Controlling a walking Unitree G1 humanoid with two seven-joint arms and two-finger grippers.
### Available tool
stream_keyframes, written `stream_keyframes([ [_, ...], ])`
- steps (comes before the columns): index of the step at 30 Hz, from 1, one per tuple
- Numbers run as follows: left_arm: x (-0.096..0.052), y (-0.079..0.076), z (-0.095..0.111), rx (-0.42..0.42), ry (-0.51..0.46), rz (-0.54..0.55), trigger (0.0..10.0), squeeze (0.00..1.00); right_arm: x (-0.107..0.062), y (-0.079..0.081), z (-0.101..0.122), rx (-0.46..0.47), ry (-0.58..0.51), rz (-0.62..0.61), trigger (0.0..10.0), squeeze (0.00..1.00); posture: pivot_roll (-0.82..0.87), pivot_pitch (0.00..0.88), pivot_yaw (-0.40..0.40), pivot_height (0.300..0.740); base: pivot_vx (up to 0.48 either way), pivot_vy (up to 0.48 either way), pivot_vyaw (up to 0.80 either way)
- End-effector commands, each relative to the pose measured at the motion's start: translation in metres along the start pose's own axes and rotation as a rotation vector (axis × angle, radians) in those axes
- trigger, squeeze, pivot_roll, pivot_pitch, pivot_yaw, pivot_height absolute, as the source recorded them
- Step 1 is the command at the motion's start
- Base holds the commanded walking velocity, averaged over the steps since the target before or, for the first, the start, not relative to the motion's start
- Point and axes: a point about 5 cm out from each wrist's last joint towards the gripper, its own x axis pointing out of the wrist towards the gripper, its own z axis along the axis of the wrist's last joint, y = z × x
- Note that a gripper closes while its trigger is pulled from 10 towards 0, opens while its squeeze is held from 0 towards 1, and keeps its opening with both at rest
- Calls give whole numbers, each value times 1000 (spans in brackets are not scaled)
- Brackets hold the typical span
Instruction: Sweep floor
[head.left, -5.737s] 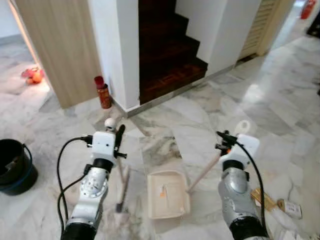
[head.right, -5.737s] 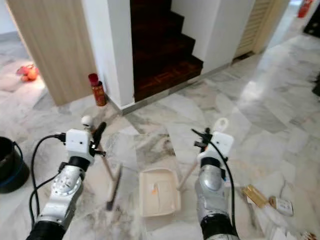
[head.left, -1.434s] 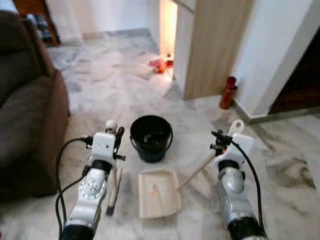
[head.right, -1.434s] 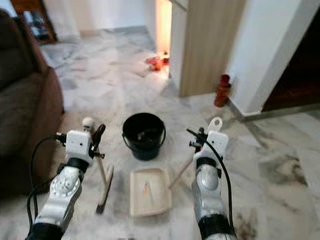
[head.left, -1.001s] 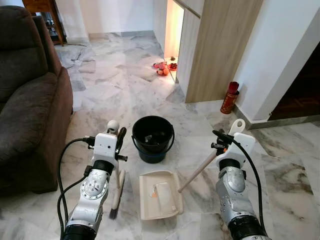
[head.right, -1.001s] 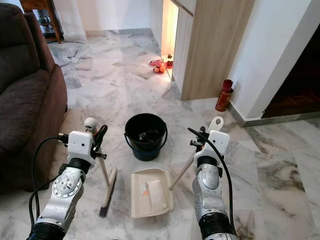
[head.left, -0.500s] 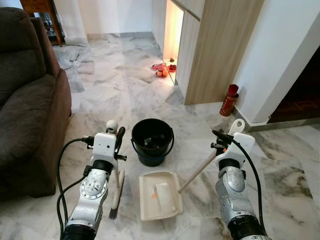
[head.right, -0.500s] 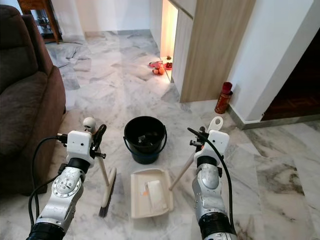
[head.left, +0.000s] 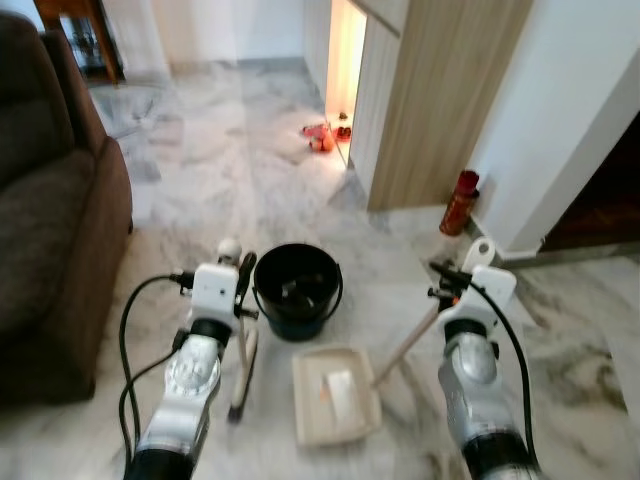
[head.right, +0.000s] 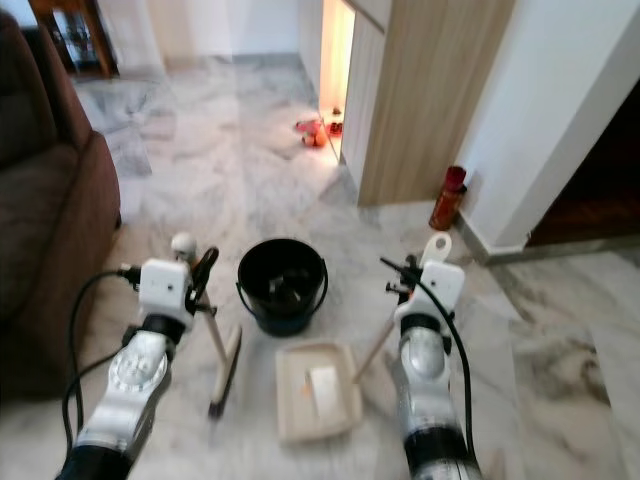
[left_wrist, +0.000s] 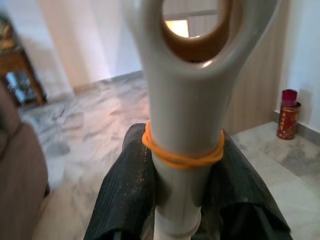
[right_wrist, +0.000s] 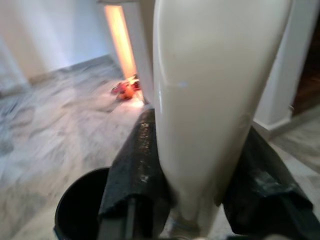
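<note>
My left gripper (head.left: 241, 277) is shut on the cream handle of a hand broom (head.left: 243, 372), whose brush head rests on the marble floor. In the left wrist view the black fingers (left_wrist: 119, 197) clamp that handle (left_wrist: 183, 110), which has an orange rubber band around it. My right gripper (head.left: 446, 283) is shut on the plastic handle (head.left: 404, 347) of a cream dustpan (head.left: 335, 397) holding a few scraps. The dustpan lies flat between my arms, just short of a black bucket (head.left: 295, 288). The bucket (right_wrist: 80, 210) also appears in the right wrist view, beyond the gripped handle (right_wrist: 200, 100).
A brown sofa (head.left: 50, 240) stands close on the left. A wood-panelled partition (head.left: 440, 100) and a white wall (head.left: 570, 130) rise at the right, with a red canister (head.left: 460, 201) at their foot. Orange items (head.left: 320, 136) lie in a lit doorway beyond. Open marble floor (head.left: 200, 190) stretches ahead.
Since the earliest frames the view has swung from the staircase to the bucket by the sofa. In the last half second the picture blurs and shifts slightly; both grips hold.
</note>
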Motion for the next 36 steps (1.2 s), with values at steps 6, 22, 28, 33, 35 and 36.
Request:
stream_keyframes([
  [6, 7, -9, 15, 5, -71, -26, 10000, 0, 3, -10, 8, 30, -33, -29, 10000, 0, 108, 0, -33, 740, 0, 0, 0],
  [22, 6, -10, 13, 5, -64, -35, 10000, 0, -6, 0, 8, 162, -10, 63, 10000, 0, 100, 0, -24, 740, 0, 0, 0],
  [28, 4, -10, 12, 8, -58, -37, 10000, 0, -15, 5, 17, 156, -68, 150, 10000, 0, 100, 0, -23, 740, 0, 0, 0],
  [33, 4, -11, 11, 17, -54, -45, 10000, 0, -20, 4, 25, 143, -112, 171, 10000, 0, 99, 0, -22, 740, 0, 0, 0],
  [35, 3, -12, 10, 26, -52, -56, 10000, 0, -21, 2, 34, 139, -159, 158, 10000, 0, 94, 0, -18, 740, 0, 0, 0],
  [36, 3, -13, 10, 26, -52, -57, 10000, 0, -21, 2, 38, 143, -172, 157, 10000, 0, 93, 0, -17, 740, 0, 0, 0],
])
